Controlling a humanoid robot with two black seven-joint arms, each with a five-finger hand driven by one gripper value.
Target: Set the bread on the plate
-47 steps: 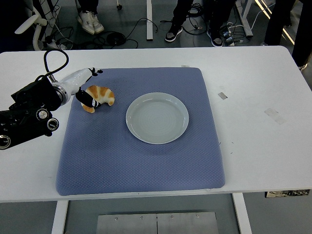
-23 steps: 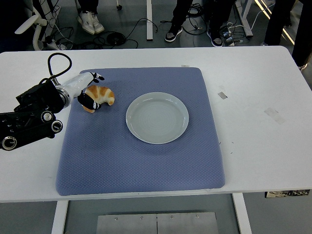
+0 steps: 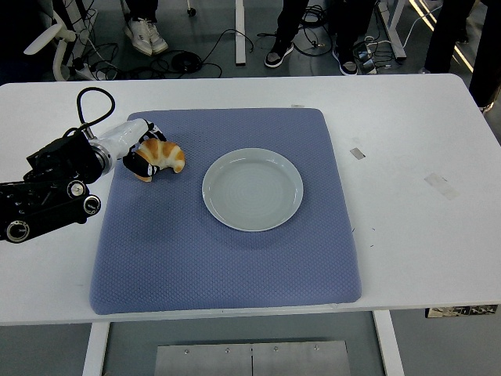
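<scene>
My left hand [image 3: 139,153] sits at the far-left part of the blue mat [image 3: 227,258], left of the plate [image 3: 253,189]. My black fingers [image 3: 138,164] are curled around the bread [image 3: 163,154], a golden croissant-shaped piece, gripping it at its left end. One dark fingertip shows above the bread's far side, and others wrap under and against its near-left end, so the bread is pinched between them. Most of the bread sticks out to the right of my hand, toward the plate, with its browned crust facing up. A shadow lies on the mat just below the bread; I cannot tell whether the bread touches the mat or is slightly raised off it.

The bread is left of the plate, apart from its rim, with a strip of bare mat between them. The plate itself is pale and round, lying near the middle of the mat, and holds nothing.

My left forearm [image 3: 48,188], black with a silver wrist section and a looped cable, comes in over the white table [image 3: 423,157] to the left of the mat, well away from the plate.
</scene>
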